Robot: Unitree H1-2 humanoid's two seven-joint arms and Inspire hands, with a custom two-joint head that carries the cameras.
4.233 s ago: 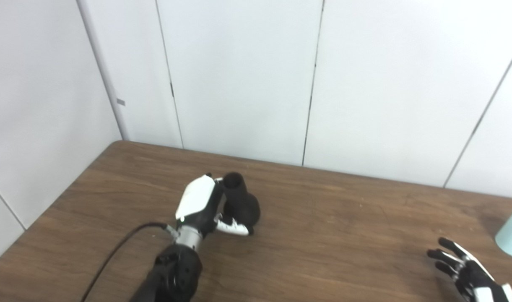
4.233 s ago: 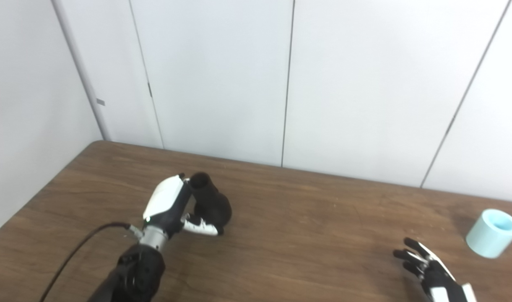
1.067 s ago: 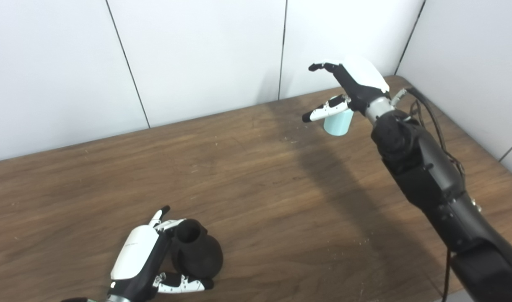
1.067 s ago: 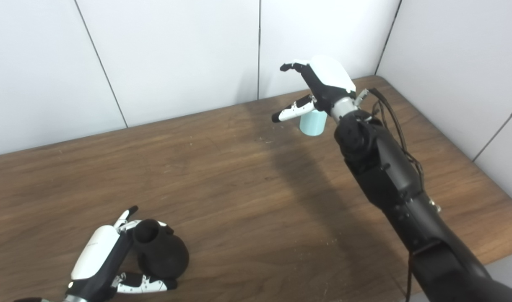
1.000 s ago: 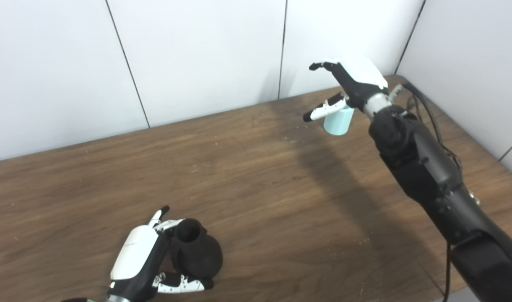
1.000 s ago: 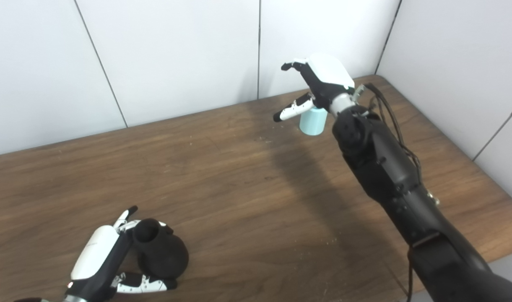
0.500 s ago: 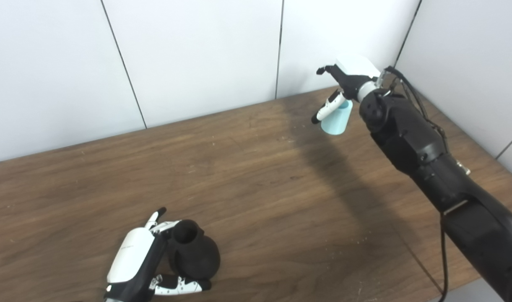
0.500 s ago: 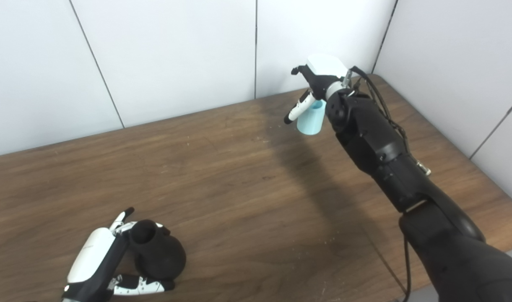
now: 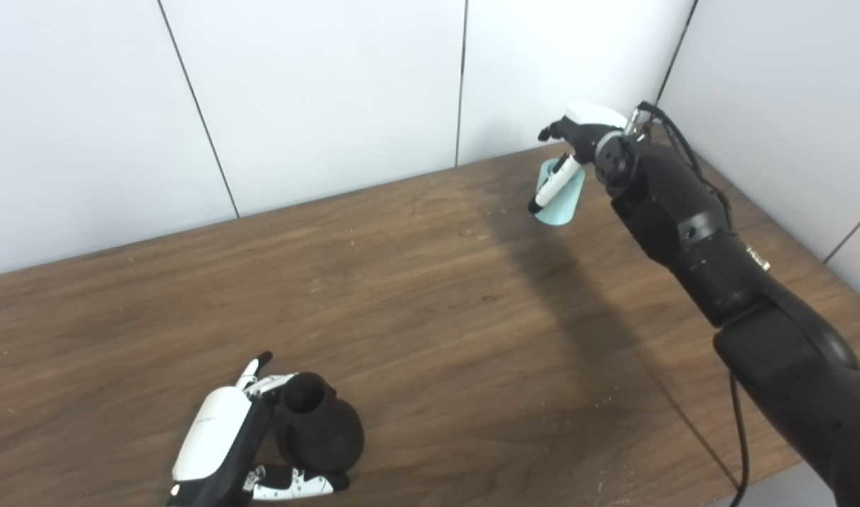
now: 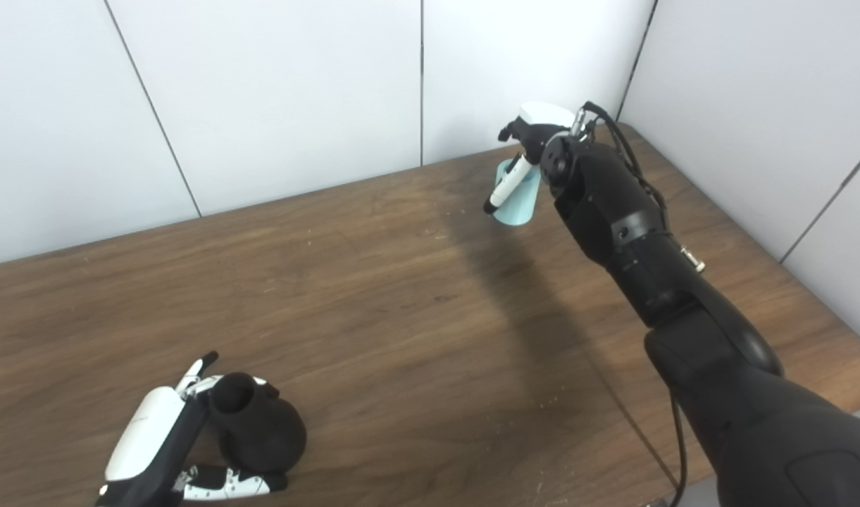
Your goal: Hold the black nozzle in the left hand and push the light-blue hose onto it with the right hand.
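Left hand (image 9: pixel 215 454) wrapped round black nozzle (image 9: pixel 317 433); right hand (image 9: pixel 577 141) open at light-blue hose (image 9: pixel 562 193). Likely light, stiff: grip mid-wall.

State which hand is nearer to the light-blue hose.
Right. The right hand is at the light-blue hose at the table's far right, thumb across its front. The left hand is far off at the near left, wrapped around the black nozzle.

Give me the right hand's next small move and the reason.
Probably close the right hand around the light-blue hose at the table's far right corner. Its thumb lies across the hose's front, the fingers curl above it, but no firm grip shows. The left hand already cups the black nozzle, its opening facing up, so the hose is the missing piece.
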